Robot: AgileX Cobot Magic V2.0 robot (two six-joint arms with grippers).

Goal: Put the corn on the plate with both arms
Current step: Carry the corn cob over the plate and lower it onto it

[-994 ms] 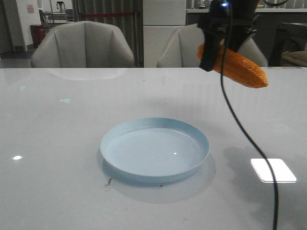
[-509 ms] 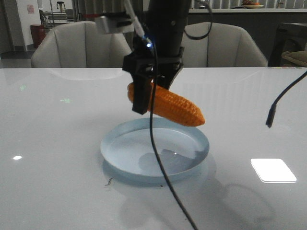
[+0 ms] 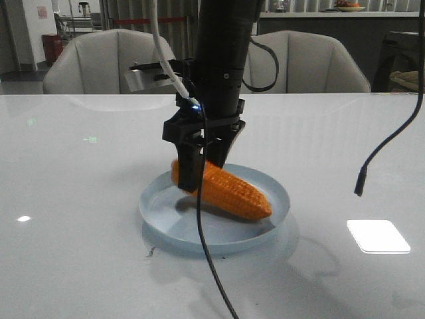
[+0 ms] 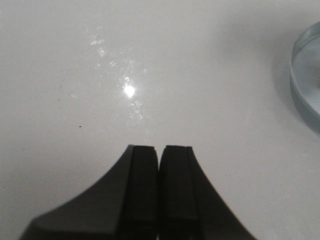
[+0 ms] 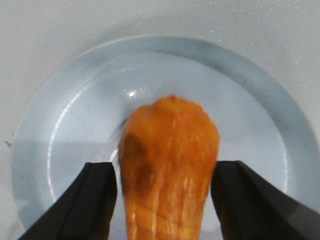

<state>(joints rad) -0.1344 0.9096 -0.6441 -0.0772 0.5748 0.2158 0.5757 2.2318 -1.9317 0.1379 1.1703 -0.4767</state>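
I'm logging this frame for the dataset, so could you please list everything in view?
corn cob: one, orange-yellow, tilted over the plate, tapered tip low near the right rim.
plate: one, pale blue, round, middle of the table.
table: one, glossy white, under everything.
armchairs: two, grey, behind the table.
loose cable: one, black, hanging at right.
right claw: black, opening around the corn cob above the plate.
left claw: black, shut, empty, over bare table beside the plate.
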